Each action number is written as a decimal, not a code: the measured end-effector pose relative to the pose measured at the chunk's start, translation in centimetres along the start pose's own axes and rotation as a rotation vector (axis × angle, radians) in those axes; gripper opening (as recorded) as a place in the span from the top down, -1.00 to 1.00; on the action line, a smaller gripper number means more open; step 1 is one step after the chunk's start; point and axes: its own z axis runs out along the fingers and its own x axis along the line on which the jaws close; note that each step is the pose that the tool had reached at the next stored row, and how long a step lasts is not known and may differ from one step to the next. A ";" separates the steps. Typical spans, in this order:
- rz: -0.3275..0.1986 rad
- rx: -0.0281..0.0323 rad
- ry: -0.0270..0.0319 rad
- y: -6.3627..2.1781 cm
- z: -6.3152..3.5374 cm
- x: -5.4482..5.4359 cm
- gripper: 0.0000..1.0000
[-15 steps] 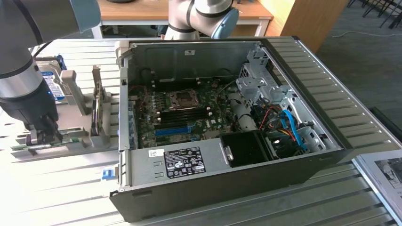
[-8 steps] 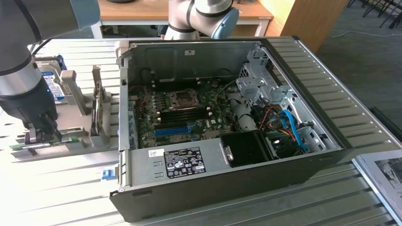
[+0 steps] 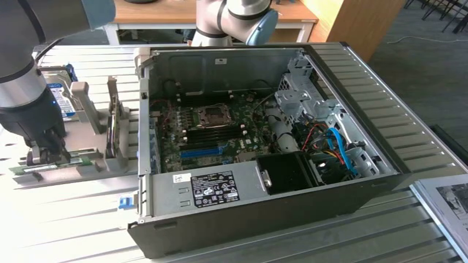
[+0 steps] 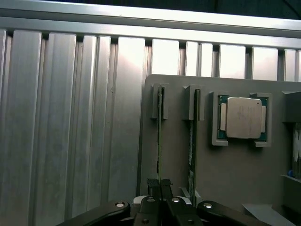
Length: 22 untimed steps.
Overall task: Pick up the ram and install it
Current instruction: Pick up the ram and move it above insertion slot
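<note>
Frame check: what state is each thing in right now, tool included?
ram: on edge in its holder slot, gripped
tool: shut on the ram
second stick: on edge in the next slot, untouched
processor: flat in its holder recess
computer case: on its side, panel off, motherboard exposed
</note>
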 end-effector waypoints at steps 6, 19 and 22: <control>0.000 0.0000 0.0000 0.00 -0.64 0.0 0.76; 0.000 -0.0001 0.0001 -0.02 -2.23 -0.1 0.76; 0.000 0.0000 0.0000 -0.03 -2.66 -0.1 0.76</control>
